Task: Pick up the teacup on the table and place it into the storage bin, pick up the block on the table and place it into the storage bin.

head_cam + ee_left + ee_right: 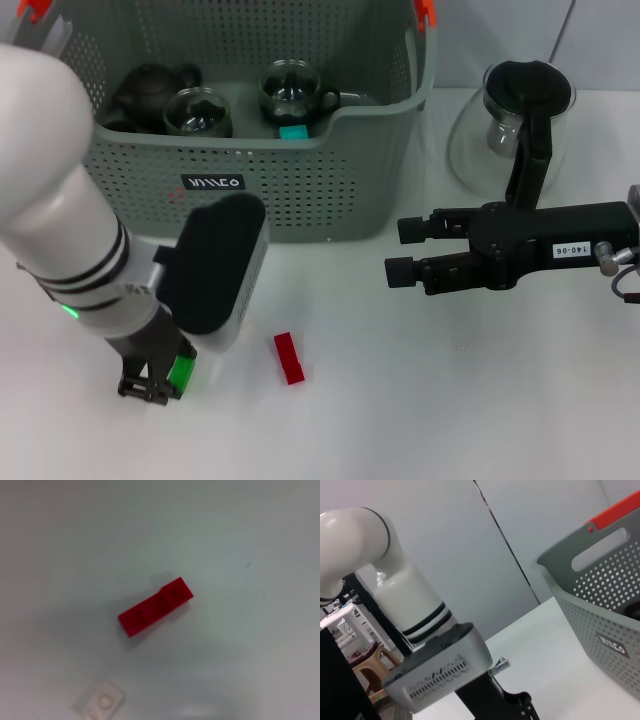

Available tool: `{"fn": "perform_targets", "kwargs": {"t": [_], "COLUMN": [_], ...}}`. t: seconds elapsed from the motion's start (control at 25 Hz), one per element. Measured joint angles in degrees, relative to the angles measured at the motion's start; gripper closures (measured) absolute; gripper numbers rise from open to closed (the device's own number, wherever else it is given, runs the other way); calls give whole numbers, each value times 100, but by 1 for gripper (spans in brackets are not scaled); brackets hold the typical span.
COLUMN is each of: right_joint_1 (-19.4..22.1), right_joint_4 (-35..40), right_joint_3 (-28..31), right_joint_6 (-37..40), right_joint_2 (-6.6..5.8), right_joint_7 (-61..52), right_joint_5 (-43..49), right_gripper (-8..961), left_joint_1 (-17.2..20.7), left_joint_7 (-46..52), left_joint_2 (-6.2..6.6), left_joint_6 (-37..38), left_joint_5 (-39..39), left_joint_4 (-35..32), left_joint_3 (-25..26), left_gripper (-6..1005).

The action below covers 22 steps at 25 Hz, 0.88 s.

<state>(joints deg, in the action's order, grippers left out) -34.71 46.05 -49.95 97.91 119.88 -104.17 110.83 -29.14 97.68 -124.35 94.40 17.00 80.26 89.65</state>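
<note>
Fingertips of left gripper [150,385] partly hide green block [183,372].

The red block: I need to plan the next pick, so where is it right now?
In the head view the red block lies on the white table, in front of the storage bin and just right of the left gripper.

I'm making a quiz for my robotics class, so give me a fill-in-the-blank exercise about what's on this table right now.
1. The left end effector is down at the white table, closed on a small ____ block.
2. The small red plastic block lies on the table, in front of the grey-green perforated ____.
3. The right end effector hovers open and holds ____.
4. The two glass teacups sit ____ the storage bin.

Missing words: green; storage bin; nothing; inside
</note>
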Motion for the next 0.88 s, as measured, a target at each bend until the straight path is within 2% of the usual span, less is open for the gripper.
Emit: {"fn": "perform_targets", "kwargs": {"t": [0.12,0.24,0.4,0.44,0.48,0.64,0.72,0.88], "right_joint_1": [-2,-6,-8,-9,-9,-21,-27,-34], "right_joint_4": [0,0,0,0,0,0,0,0], "right_joint_3": [6,6,-19,-25,-26,-30,-29,-39], "right_joint_6": [-1,2,5,9,12,43,59,73], "right_joint_2": [0,0,2,5,7,8,-2,-6], "right_joint_7": [5,36,86,104,119,156,172,214], "right_joint_5": [0,0,0,0,0,-1,0,19], "right_gripper": [53,53,52,52,52,52,52,52], "left_joint_1": [23,55,38,38,-1,-87,-199,-625], "left_joint_7": [27,63,72,72,97,287,494,971], "left_joint_2": [-12,-15,7,7,18,51,126,410], "left_joint_6": [147,325,777,777,1049,1148,1113,623], "left_joint_5": [90,424,1428,1428,2132,2741,3037,3434], "left_joint_4": [273,590,912,912,1029,1138,1124,608], "left_joint_3": [256,757,2094,2094,3100,4111,4520,5022], "left_gripper": [570,560,546,542,539,525,518,504]}}
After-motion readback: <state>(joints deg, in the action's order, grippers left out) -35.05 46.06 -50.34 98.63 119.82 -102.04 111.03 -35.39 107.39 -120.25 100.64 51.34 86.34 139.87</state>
